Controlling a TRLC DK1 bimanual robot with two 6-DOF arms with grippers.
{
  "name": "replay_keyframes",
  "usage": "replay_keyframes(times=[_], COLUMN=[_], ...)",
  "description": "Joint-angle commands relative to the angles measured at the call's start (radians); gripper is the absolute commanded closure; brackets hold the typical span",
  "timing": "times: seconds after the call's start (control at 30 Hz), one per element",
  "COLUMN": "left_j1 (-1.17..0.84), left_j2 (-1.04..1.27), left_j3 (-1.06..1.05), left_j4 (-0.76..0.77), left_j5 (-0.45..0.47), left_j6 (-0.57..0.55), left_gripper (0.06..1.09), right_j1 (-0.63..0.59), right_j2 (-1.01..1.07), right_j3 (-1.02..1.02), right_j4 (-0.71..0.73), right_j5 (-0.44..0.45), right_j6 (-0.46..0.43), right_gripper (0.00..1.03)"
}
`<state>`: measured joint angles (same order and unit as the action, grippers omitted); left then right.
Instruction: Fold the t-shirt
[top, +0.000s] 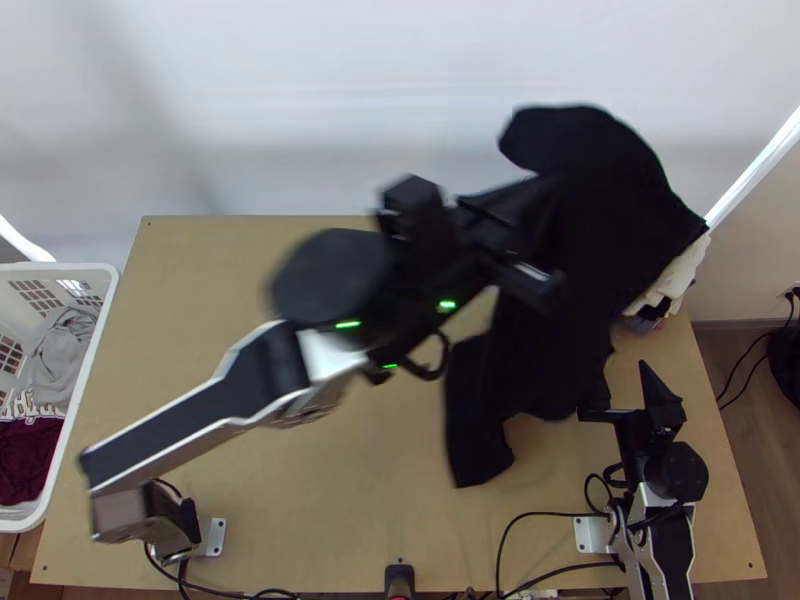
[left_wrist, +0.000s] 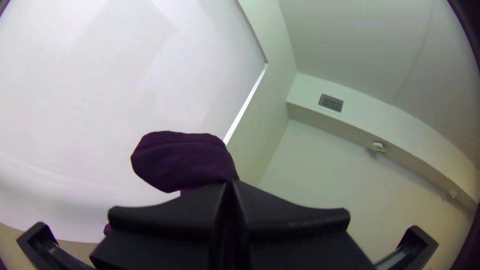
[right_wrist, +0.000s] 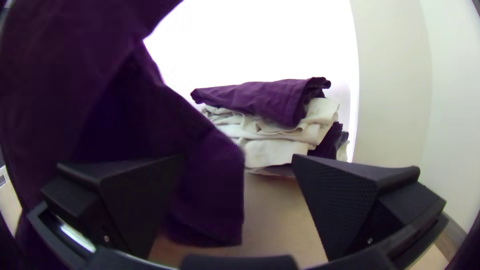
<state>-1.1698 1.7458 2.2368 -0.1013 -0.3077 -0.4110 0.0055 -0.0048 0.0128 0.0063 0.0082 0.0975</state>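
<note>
The black t-shirt (top: 590, 240) hangs bunched at the right half of the table, lifted by my left gripper (top: 540, 190), its lower end near the tabletop. In the left wrist view my left gripper (left_wrist: 229, 187) is shut on the shirt (left_wrist: 182, 157), which looks dark purple there and bulges out past the fingertips. My right gripper (top: 618, 400) stands low by the shirt's lower right edge. In the right wrist view the right gripper (right_wrist: 237, 160) is open, with the hanging shirt (right_wrist: 200, 165) behind and beside one finger.
A stack of folded clothes (right_wrist: 280, 130), white and dark, stands at the table's right side, partly behind the shirt. A white basket (top: 112, 300) with grey and maroon clothes is at the left. Cables (top: 510, 530) run along the table's near edge.
</note>
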Motion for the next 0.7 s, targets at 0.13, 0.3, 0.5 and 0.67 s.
replay_keyframes(times=[0.13, 0.3, 0.5, 0.67], left_j1=[0.187, 0.501, 0.897, 1.135], left_j2=[-0.239, -0.397, -0.526, -0.647], left_j3=[-0.350, -0.776, -1.158, -1.356], left_j4=[-0.003, -0.040, -0.003, -0.029], left_j5=[0.044, 0.243, 0.498, 0.639], left_j6=[-0.097, -0.190, -0.198, -0.112], left_gripper=[1.05, 1.05, 1.05, 1.05], right_j1=[0.001, 0.001, 0.001, 0.001], right_j2=[0.003, 0.003, 0.003, 0.003], right_j3=[-0.004, -0.004, -0.004, -0.004], right_j4=[-0.020, -0.020, -0.020, -0.020], right_j5=[0.009, 0.009, 0.009, 0.009], right_j6=[0.007, 0.007, 0.007, 0.007], right_gripper=[0.05, 0.05, 0.05, 0.05])
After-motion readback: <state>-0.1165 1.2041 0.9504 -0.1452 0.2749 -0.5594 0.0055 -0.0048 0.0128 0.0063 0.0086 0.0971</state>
